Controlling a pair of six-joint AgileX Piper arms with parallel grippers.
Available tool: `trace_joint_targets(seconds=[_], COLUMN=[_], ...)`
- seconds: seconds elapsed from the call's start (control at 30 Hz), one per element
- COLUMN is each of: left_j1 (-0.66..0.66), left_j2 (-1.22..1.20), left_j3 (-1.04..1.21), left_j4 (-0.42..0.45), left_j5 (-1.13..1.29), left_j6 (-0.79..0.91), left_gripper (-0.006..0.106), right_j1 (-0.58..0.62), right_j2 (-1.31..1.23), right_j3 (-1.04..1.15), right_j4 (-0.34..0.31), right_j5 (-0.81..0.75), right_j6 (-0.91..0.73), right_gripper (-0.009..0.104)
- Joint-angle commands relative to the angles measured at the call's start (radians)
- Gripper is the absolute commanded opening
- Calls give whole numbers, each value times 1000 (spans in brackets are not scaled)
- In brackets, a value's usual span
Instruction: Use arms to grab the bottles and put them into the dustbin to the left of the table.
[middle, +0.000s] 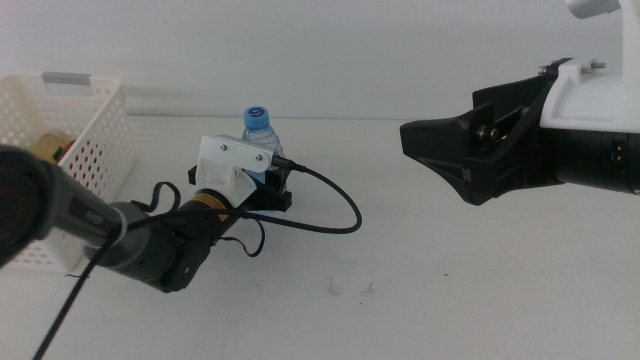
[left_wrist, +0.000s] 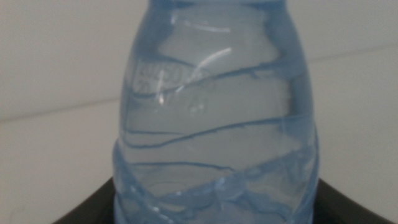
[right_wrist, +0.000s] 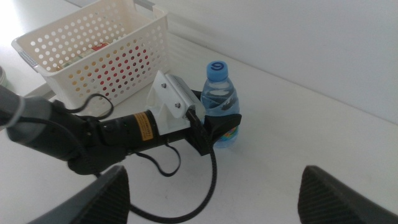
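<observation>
the left gripper (middle: 268, 186) sits left of center in the middle view, reaching in from the lower left of the frame, with its 2 jaws set one on each side of the water bottle (middle: 259, 135). the bottle stands upright on the white counter (middle: 440, 280), its blue cap showing above the gripper's white housing. in the left wrist view the clear bottle (left_wrist: 214, 118) fills nearly the whole frame, the dark jaw edges just showing at the lower corners beside it. in the right wrist view the black jaws reach around the lower part of the bottle (right_wrist: 219, 102), near center frame; whether they press on it or merely flank it, i cannot tell.

the dustbin (middle: 95, 140), a white perforated basket, stands at the upper left of the middle view, just beside the left arm. through its holes in the right wrist view, red and yellow things show inside the dustbin (right_wrist: 118, 46).

a black cable (middle: 335, 205) loops across the counter to the right of the left gripper.

the right gripper (middle: 412, 137) hangs at the right of the middle view, above the counter and well apart from the bottle. its 2 jaws stand wide apart and hold nothing, as seen at the bottom of the right wrist view (right_wrist: 214, 193).
</observation>
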Motion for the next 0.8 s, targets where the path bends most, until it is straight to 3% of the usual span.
trace_joint_targets(seconds=[0.0, 0.2, 0.37, 0.47, 0.63, 0.77], left_j1=[0, 0, 0, 21, 224, 390], left_j2=[-70, -380, -608, -716, -762, -676], left_j3=[35, 91, 84, 20, -287, -540], left_j4=[5, 5, 38, -53, -370, -352], left_j5=[22, 508, 743, 994, 1544, 1850], left_j6=[-24, -25, -31, 15, 494, 525], left_gripper=[36, 5, -1, -1, -1, -1], right_j1=[1, 1, 1, 1, 1, 1], right_j2=[-5, -5, -5, -5, -5, -5], right_j3=[6, 6, 6, 6, 6, 6], right_j4=[-7, -7, -7, -7, -7, -7], right_j5=[-3, -3, -3, -3, -3, -5], right_j6=[-1, -1, -1, -1, -1, 0], right_gripper=[93, 93, 93, 93, 93, 93])
